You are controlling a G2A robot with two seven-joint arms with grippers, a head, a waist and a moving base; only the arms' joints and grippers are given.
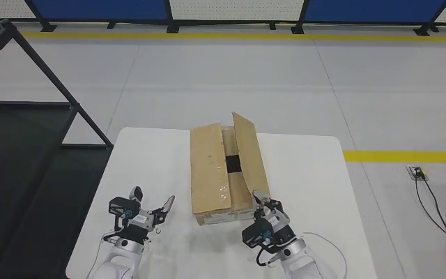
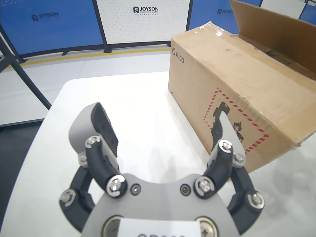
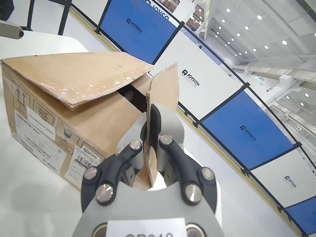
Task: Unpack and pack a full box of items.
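Observation:
A brown cardboard box [image 1: 212, 171] stands in the middle of the white table [image 1: 153, 160]. Its left top flap lies down flat; its right flap [image 1: 249, 157] stands raised, leaving a dark gap into the box. My right gripper [image 1: 268, 209] is at the box's near right corner, shut on the near end of that raised flap [image 3: 158, 94], which runs between its fingers [image 3: 155, 117]. My left gripper [image 1: 153, 202] hovers open over the table to the left of the box [image 2: 237, 85], with nothing between its fingers [image 2: 103, 124]. The box's contents are hidden.
Bare table lies left of the box and to its right [image 1: 306, 181]. A black metal frame [image 1: 63, 97] stands off the table's left. Blue and white partition panels [image 1: 97, 8] line the far side of the floor.

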